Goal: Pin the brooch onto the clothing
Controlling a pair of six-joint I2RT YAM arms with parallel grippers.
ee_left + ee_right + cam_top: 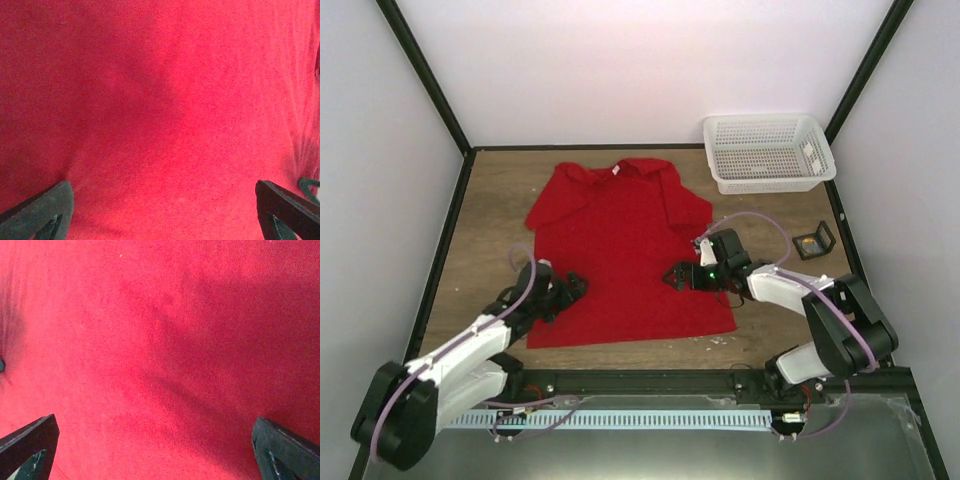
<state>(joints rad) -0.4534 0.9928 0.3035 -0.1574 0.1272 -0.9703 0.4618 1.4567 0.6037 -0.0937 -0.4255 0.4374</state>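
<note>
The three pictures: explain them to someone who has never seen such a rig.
Two robot arms are bolted at the near edge of a wooden table, each ending in a two-finger pincer. The wide picture looks down from above and behind them: left pincer, right pincer. The two red close-ups come from wrist cameras; the dark wedges at the bottom are each pincer's own fingers. On the table lie a red T-shirt, a white mesh basket and a small black stand. Both pincers are open over the shirt, holding nothing.
</note>
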